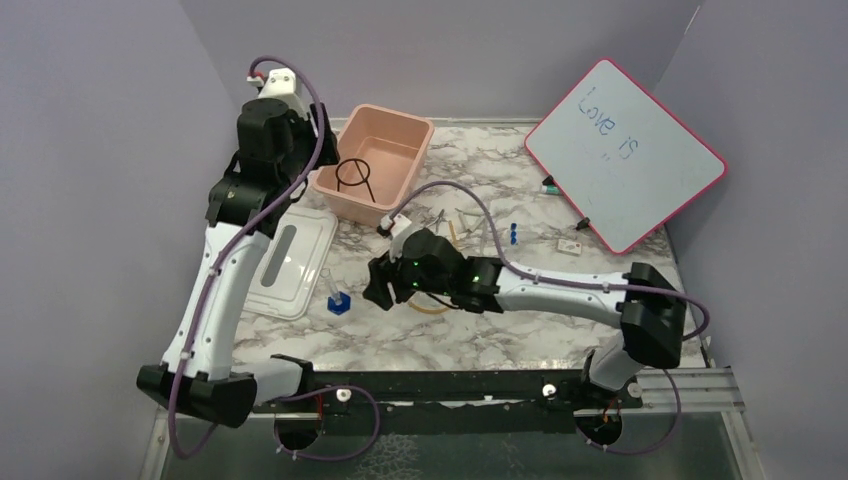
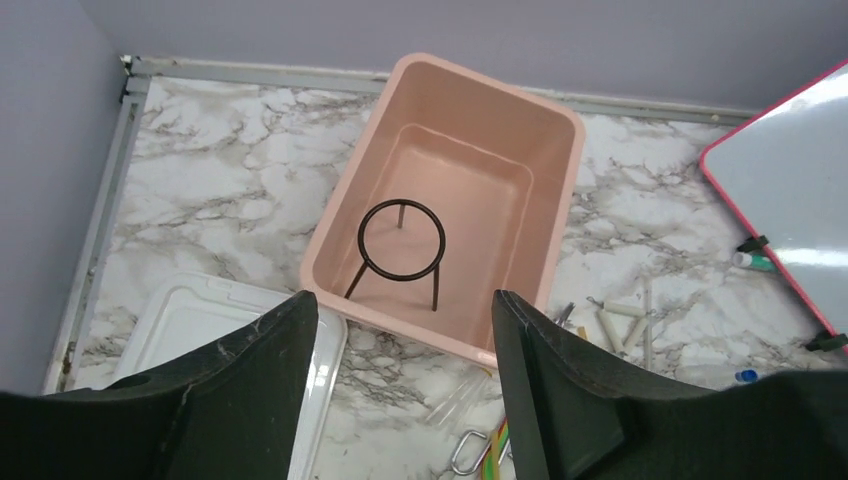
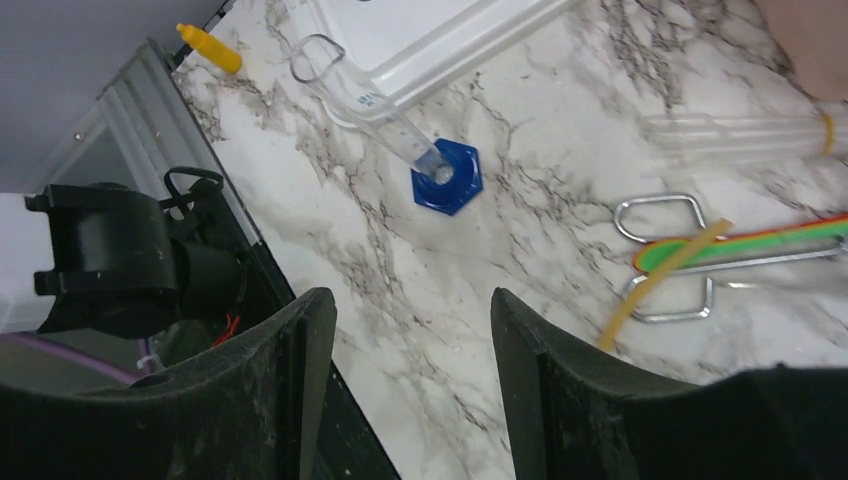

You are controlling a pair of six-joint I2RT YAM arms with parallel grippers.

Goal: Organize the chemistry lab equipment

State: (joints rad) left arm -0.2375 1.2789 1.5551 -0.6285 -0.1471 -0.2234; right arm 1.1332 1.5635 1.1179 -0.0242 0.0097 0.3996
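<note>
A black wire ring stand [image 1: 355, 178] stands inside the pink tub [image 1: 420, 135]; it also shows in the left wrist view [image 2: 400, 245]. My left gripper [image 1: 292, 140] hangs open and empty above the tub's left side, and its jaws [image 2: 405, 390] stand wide apart. My right gripper [image 1: 378, 285] is open and empty low over the marble, with its jaws [image 3: 405, 390] wide apart. To its right lie a green-handled tool with metal loops [image 3: 740, 245] and an amber rubber tube [image 3: 660, 280]. A clear cylinder on a blue hexagonal base [image 3: 447, 175] stands upright to its left. A tiny blue piece [image 1: 513, 233] lies farther right.
The tub's white lid [image 1: 290, 260] lies flat on the left. A red-framed whiteboard [image 1: 625, 150] leans at the back right. White sticks [image 2: 620, 325] and a clear tube [image 3: 740, 135] lie near the tub. A yellow cap [image 3: 208, 48] sits by the table's front rail.
</note>
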